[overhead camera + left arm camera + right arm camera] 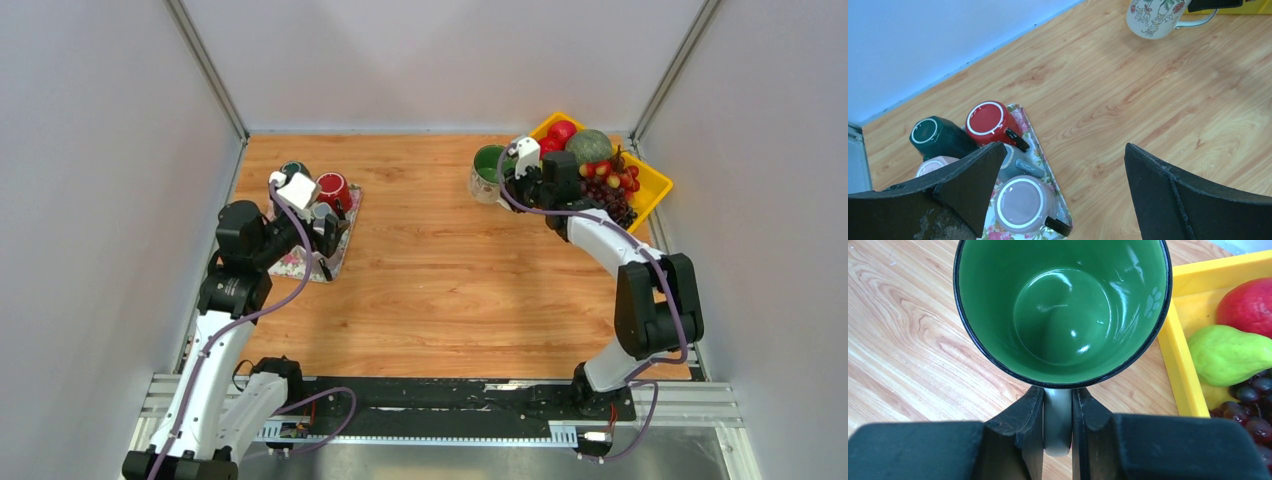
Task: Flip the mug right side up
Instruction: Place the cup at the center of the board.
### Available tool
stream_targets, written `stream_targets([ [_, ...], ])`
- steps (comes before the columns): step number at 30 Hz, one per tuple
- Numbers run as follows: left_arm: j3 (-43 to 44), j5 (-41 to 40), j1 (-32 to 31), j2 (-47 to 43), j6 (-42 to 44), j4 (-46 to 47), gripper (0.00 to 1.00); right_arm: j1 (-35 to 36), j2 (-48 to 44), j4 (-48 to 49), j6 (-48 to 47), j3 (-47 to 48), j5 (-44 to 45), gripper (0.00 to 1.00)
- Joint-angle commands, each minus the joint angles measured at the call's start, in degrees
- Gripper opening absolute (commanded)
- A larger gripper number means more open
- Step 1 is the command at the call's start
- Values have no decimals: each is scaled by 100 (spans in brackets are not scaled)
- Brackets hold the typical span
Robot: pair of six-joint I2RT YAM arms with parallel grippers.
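Note:
A cream mug (488, 170) with a green inside (1063, 305) stands mouth up over the far right of the table, beside the yellow tray. My right gripper (1058, 415) is shut on its grey handle (1057, 430), one finger on each side. The left wrist view shows its patterned outside (1153, 17) far off. My left gripper (1065, 150) hangs open over the right edge of a floral tray (1048, 170), holding nothing. On that tray stand several upside-down mugs: red (990, 122), dark green (933, 136), grey-blue (1015, 165) and lilac (1023, 205).
The yellow tray (655, 180) at the far right holds grapes, a pear (1228, 355) and red fruit (1248, 300), its rim (1183, 365) close to the held mug. Grey walls close in the table on three sides. Bare wood lies between the two trays.

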Motion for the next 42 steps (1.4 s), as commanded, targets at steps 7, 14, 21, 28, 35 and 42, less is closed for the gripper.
stream_targets([
  [7,-180,17,118,-127,125,114,100,142,620,729,-61,1173,150,0],
  [14,-276,-13,181,-148,144,167,100,249,1033,701,-89,1442,260,0],
  [21,-353,13,210,-154,140,216,100,293,1285,620,-114,1529,342,0],
  [28,-389,44,226,-151,132,255,100,299,1461,432,-127,1657,494,0],
  [35,-408,62,241,-182,136,263,100,301,1428,345,-103,1655,672,0],
  [42,-430,64,250,-219,149,266,100,293,1452,322,-89,1601,775,0],
])
